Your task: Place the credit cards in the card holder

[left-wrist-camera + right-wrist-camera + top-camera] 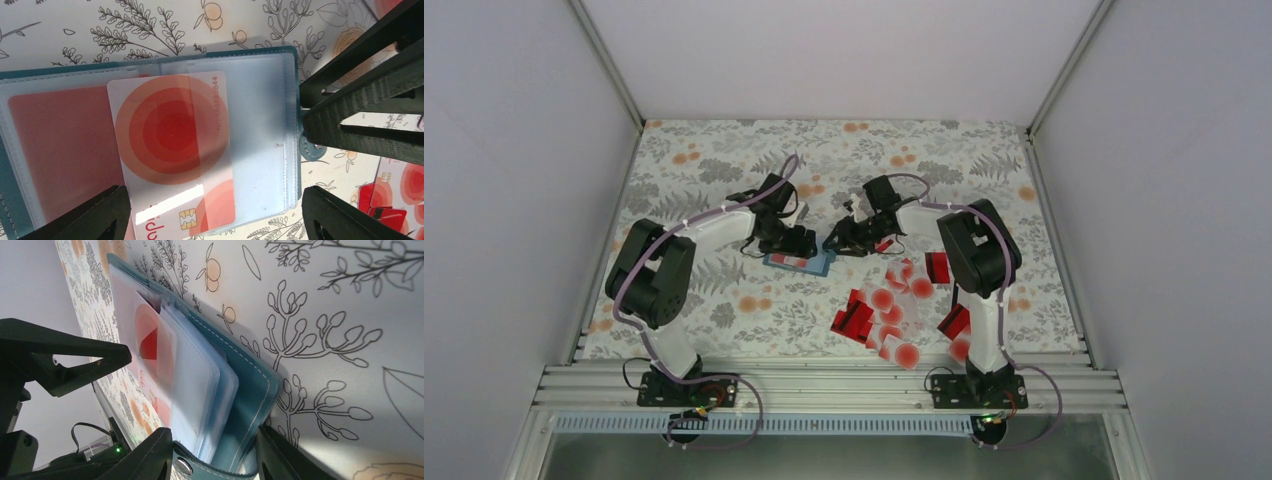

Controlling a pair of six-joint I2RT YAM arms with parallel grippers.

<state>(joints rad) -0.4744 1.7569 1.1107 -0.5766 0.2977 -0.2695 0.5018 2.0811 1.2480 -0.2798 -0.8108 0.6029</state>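
Centrally, a teal card holder [816,266] lies open on the floral tabletop [714,165] between two robot arms.
The left pincer [797,241] stands wide open over a red-dot card [170,145] half inside a clear sleeve. The right pincer [838,243] grips the holder's snap edge. Loose credit cards [886,315] lie nearby, rightward.

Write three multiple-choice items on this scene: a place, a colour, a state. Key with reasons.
1. The loose credit cards lie: A) along the far edge; B) beside the right arm; C) in the near left corner.
2. The card holder's cover is: A) teal; B) black; C) yellow.
3. The card holder is: A) snapped shut; B) standing on edge; C) open, a pale card partly in a sleeve.
Key: B, the heap lies by the right arm; A, its teal rim shows in both wrist views; C, clear plastic covers part of the card.
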